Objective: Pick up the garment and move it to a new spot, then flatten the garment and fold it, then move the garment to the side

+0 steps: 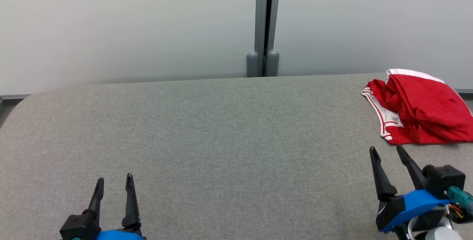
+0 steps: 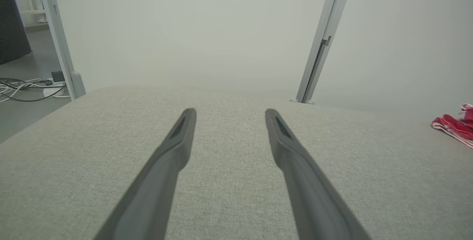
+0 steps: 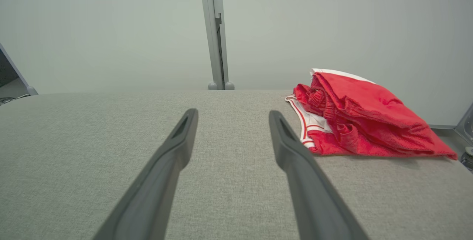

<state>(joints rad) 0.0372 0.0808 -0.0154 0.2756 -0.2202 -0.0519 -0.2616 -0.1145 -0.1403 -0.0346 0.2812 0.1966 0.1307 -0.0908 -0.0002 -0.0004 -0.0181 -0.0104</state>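
Pincers: I am holding left pincer (image 1: 114,178) and right pincer (image 1: 386,148) apart.
Risk: bunched garment (image 1: 421,107) sliding off desk's (image 1: 221,140) far right corner if nudged.

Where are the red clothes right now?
In the head view, the red garment lies crumpled at the far right of the grey table. It is just beyond the robot's open right hand, which is not touching it.

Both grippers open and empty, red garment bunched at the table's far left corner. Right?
Wrong side: the red garment lies bunched at the far right corner of the table, just ahead of the right gripper, as the head view shows. That gripper and the left gripper are open and empty.
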